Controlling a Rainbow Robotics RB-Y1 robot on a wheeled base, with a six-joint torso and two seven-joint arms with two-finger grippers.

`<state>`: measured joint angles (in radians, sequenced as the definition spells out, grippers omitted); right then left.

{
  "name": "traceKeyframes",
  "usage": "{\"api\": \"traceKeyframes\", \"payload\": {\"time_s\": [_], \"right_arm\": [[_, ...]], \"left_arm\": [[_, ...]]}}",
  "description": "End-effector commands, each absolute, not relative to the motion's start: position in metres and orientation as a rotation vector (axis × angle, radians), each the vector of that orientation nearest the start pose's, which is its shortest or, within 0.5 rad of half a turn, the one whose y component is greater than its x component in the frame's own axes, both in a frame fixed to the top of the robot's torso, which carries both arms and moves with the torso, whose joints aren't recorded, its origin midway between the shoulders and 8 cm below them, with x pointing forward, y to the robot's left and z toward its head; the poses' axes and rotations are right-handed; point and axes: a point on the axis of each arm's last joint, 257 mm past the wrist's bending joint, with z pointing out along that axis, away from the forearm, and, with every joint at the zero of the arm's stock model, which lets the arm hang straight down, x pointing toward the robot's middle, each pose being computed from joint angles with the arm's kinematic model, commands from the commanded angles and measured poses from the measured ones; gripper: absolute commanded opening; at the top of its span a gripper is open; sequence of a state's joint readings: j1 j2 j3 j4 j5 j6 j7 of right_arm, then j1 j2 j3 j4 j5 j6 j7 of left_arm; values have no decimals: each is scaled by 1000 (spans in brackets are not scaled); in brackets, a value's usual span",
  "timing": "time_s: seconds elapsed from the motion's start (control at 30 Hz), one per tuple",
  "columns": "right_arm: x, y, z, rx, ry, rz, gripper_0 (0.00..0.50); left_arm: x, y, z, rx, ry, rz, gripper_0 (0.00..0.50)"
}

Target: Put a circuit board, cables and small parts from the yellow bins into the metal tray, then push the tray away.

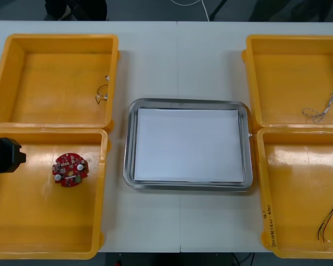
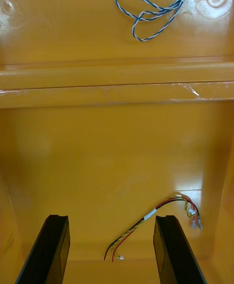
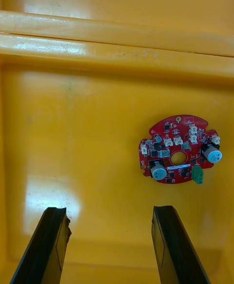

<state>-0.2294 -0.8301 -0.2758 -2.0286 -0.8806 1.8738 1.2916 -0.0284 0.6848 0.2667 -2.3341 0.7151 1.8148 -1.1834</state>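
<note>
Two grippers, both spread wide. Left gripper (image 3: 109, 210) hovers over the left near yellow bin (image 1: 44, 221), with the round red circuit board (image 3: 179, 156) lying just beyond its fingertips. Right gripper (image 2: 109, 217) hangs over the right near yellow bin (image 1: 299, 194), with the thin red and yellow cable (image 2: 150, 214) lying between its jaws.

A robotics lab's electronics kitting bench is suggested by a light table (image 1: 177, 61), on which four yellow bins (image 1: 61, 37) are set out in pairs on either side of a metal tray (image 1: 188, 103) lined in white. A round red circuit board (image 1: 70, 169), a twisted blue and white cable (image 2: 163, 10), a red and yellow cable (image 2: 146, 217) and small metal parts (image 1: 102, 95) are kept sorted in separate bins, as stock is laid out at a workshop assembly station.
</note>
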Motion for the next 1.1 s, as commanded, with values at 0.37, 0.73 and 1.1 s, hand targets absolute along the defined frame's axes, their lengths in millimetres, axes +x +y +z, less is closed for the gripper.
{"api": "traceKeyframes", "payload": {"time_s": [0.37,0.73,1.1], "right_arm": [[398,-376,-157,-19,2693,12,500],[398,-376,-157,-19,2693,12,500],[398,-376,-157,-19,2693,12,500]], "left_arm": [[359,356,-188,-264,2586,-15,500],[359,356,-188,-264,2586,-15,500],[359,356,-188,-264,2586,-15,500]]}}
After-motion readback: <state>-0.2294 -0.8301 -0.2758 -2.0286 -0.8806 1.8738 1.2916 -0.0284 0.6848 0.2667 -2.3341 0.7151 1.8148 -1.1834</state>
